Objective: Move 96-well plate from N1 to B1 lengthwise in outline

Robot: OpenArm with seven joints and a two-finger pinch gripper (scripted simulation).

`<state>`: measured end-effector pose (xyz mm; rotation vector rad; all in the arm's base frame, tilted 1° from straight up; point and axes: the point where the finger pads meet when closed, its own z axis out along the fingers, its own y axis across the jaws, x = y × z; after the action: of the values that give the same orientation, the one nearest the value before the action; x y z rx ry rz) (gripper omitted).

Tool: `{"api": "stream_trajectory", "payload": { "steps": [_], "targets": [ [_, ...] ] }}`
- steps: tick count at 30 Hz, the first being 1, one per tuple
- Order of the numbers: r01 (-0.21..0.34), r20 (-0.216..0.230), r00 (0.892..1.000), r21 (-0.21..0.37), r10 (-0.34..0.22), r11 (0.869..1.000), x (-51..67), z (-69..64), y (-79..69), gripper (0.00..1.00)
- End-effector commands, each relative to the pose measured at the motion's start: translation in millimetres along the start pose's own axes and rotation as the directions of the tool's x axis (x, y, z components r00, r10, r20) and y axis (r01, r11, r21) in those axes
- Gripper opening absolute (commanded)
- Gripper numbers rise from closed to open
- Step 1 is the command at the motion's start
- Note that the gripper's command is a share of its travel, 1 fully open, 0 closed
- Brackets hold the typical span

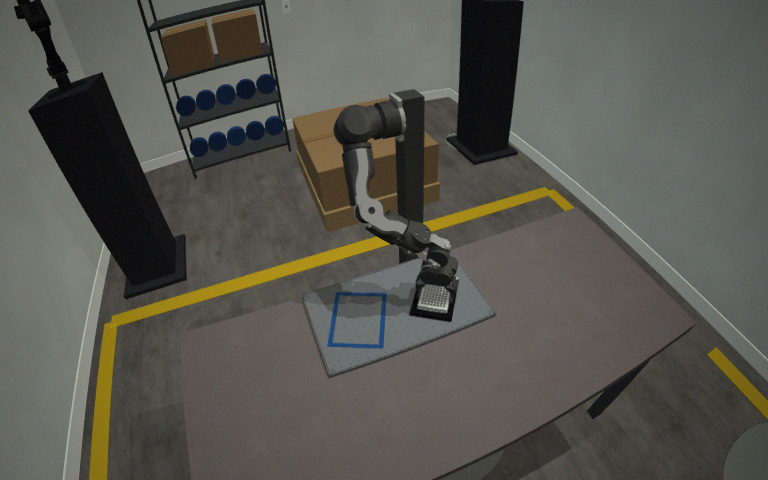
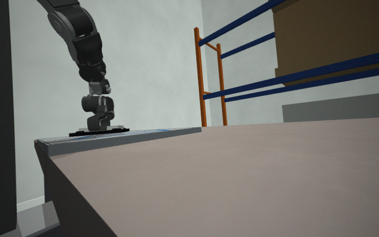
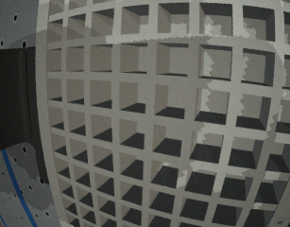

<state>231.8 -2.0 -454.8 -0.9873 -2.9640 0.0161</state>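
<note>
The white 96-well plate [image 1: 434, 299] sits flat and right way up in the black plate nest N1 [image 1: 431, 314], at the right of the grey deck [image 1: 398, 333]. My gripper [image 1: 437, 281] stands straight down over the plate's far end, its fingers closed against the plate's sides. In the low side view the gripper [image 2: 99, 125] reaches down to the plate on the nest [image 2: 99, 132]. The wrist view is filled by the plate's well grid [image 3: 163, 120], and a dark finger [image 3: 15, 101] touches its left edge. The blue taped outline B1 [image 1: 357, 320] lies empty on the deck to the left.
The arm's dark mounting post [image 1: 410, 172] rises just behind the deck. A strip of the blue tape [image 3: 12, 208] shows in the wrist view's lower left. Cardboard boxes [image 1: 364, 166], a shelf rack [image 1: 221, 77] and two black columns stand on the floor beyond the table.
</note>
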Motion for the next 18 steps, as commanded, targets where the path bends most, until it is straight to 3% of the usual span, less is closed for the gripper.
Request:
{"api": "stream_trajectory", "payload": {
  "steps": [1, 7, 9, 18],
  "targets": [
    [0.0, 0.0, 1.0, -0.002, 0.0, 1.0, 0.1, -0.4, 0.6, 0.47],
    [0.0, 0.0, 1.0, -0.002, 0.0, 1.0, 0.1, -0.4, 0.6, 0.27],
    [0.0, 0.0, 1.0, -0.002, 0.0, 1.0, 0.1, -0.4, 0.6, 0.27],
    [0.0, 0.0, 1.0, -0.002, 0.0, 1.0, 0.1, -0.5, 0.7, 0.0]
  ]
}}
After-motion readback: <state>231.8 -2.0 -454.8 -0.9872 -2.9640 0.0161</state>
